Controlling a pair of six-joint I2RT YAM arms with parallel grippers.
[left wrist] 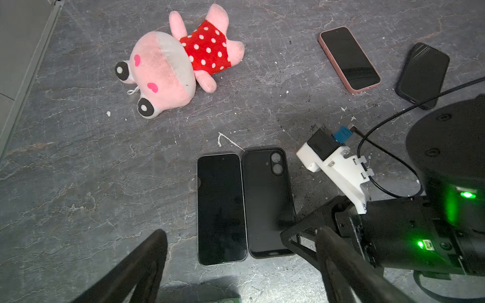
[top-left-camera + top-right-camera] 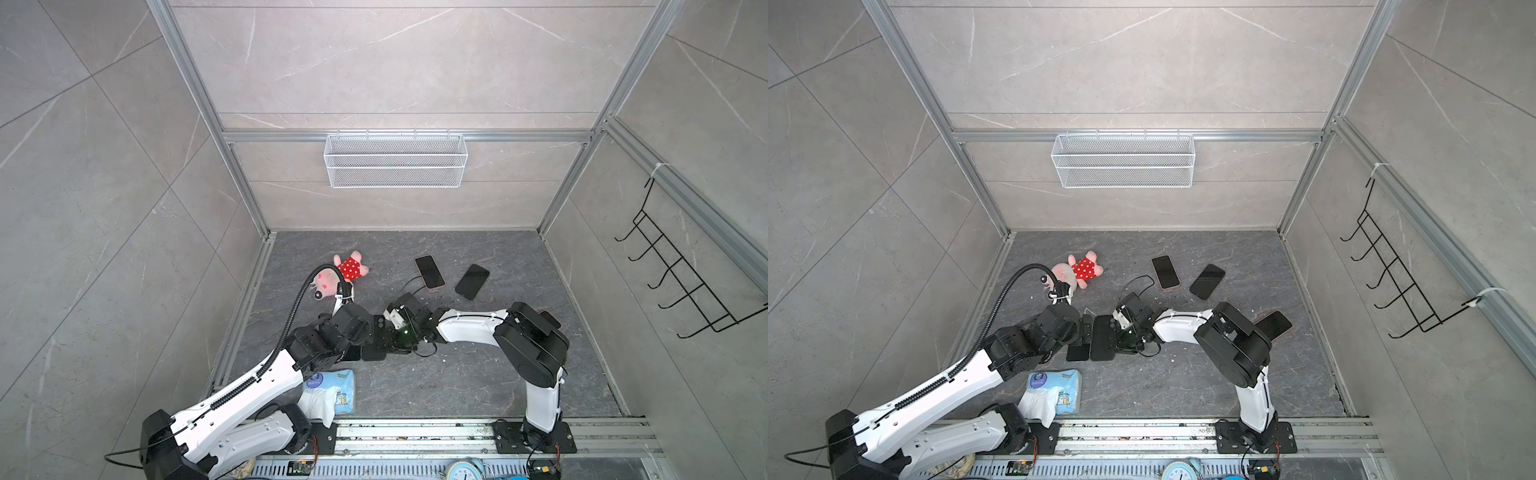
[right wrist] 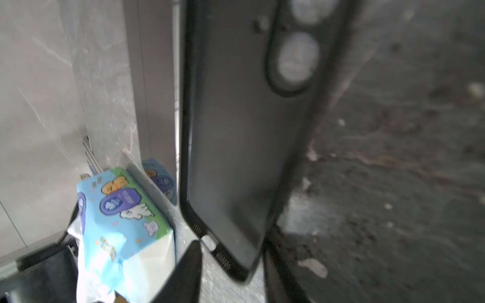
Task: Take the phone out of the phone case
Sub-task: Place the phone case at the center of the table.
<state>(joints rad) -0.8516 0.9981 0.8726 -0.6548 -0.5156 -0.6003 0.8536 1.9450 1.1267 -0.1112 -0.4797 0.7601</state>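
Observation:
A black phone point(image 1: 221, 207) lies screen up on the dark floor. The empty black phone case point(image 1: 267, 202) lies right beside it, inside up, its camera hole at the far end. In both top views the case point(image 2: 376, 336) point(image 2: 1102, 337) sits between the two arms, and only the near end of the phone point(image 2: 1078, 352) shows. My left gripper point(image 1: 241, 265) hangs above the near ends of both, open wide and holding nothing. My right gripper point(image 3: 235, 241) is open, its jaws on either side of the case's point(image 3: 236, 131) port end.
A pink plush toy point(image 2: 345, 272) lies at the back left. Two more phones point(image 2: 429, 272) point(image 2: 472, 281) lie behind the right arm, and a third point(image 2: 1273, 324) is beside its elbow. A tissue pack point(image 2: 330, 390) is front left. A wire basket point(image 2: 395, 160) and a hook rack point(image 2: 685, 282) hang on the walls.

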